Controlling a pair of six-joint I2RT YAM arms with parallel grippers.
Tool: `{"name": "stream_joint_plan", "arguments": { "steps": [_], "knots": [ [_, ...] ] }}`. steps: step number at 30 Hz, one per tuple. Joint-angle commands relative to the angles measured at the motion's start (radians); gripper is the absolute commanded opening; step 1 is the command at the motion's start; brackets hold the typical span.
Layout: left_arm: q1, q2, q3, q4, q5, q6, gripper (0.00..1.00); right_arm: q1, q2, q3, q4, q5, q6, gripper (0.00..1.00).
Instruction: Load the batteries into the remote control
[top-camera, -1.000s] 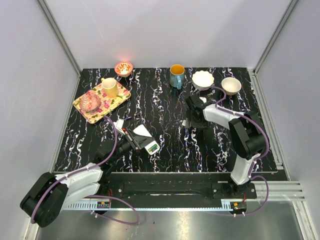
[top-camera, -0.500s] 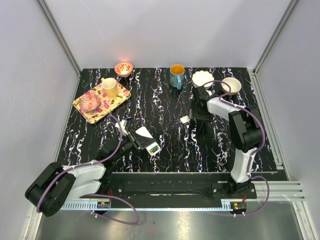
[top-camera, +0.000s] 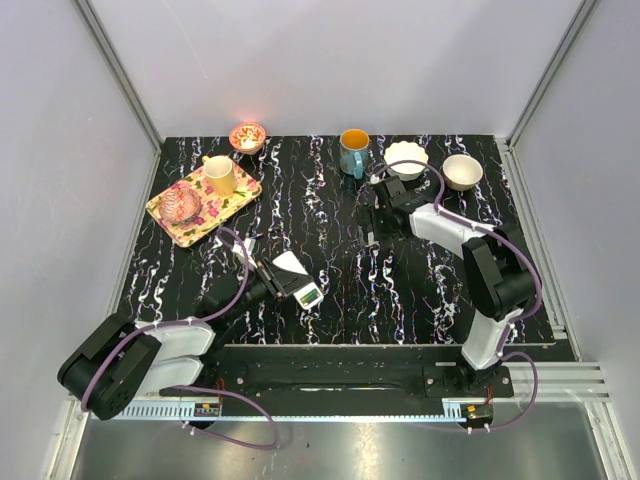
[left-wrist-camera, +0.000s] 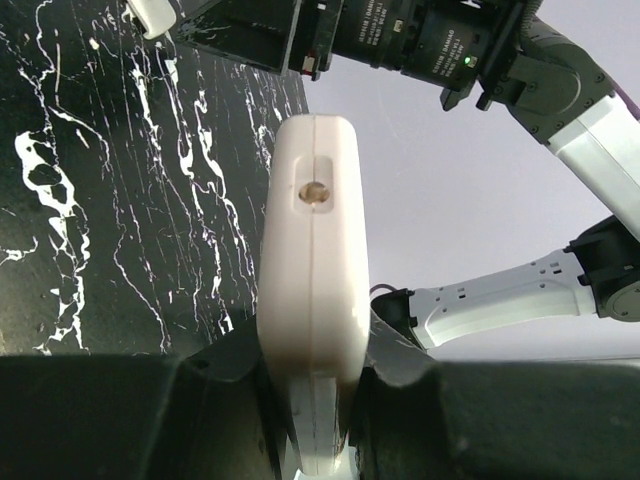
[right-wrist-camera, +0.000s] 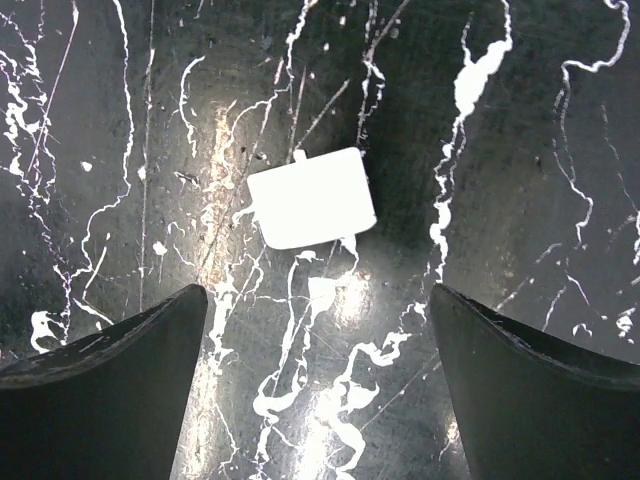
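Within left end effector (left-wrist-camera: 312, 372), remote control (left-wrist-camera: 312, 250)

The top external camera hangs high behind the arm bases, beyond the near edge of the black marbled table (top-camera: 340, 200). It looks down and forward over the whole tabletop from afar. The left wrist camera sits low over the table's near left part, rolled sideways. It looks along the left gripper (left-wrist-camera: 312, 365) past the remote control (left-wrist-camera: 312, 250), which is very close to the lens, toward the right arm (left-wrist-camera: 520, 80). The right wrist camera faces straight down, close over the table's far middle, with the right gripper (right-wrist-camera: 315, 300) at the frame's bottom. All three views share the tabletop; the overhead and left wrist views share the right arm.
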Motion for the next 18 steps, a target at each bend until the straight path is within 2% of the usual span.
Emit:
{"name": "stream_joint_plan", "arguments": {
  "steps": [1,3,10,18],
  "knots": [
    [0.005,-0.025,0.034,0.089,0.019,-0.002,0.00,0.008,0.050,0.075,-0.023,-0.077,-0.099,0.95],
    [0.005,-0.036,0.037,0.075,0.020,0.000,0.00,0.011,0.089,0.097,-0.040,-0.065,-0.130,0.92],
    [0.005,-0.087,0.046,0.015,0.027,0.023,0.00,0.013,0.151,0.136,-0.047,-0.042,-0.181,0.93],
    [0.005,-0.095,0.050,-0.002,0.031,0.029,0.00,0.028,0.210,0.199,-0.093,0.012,-0.228,0.83]
  ]
}}
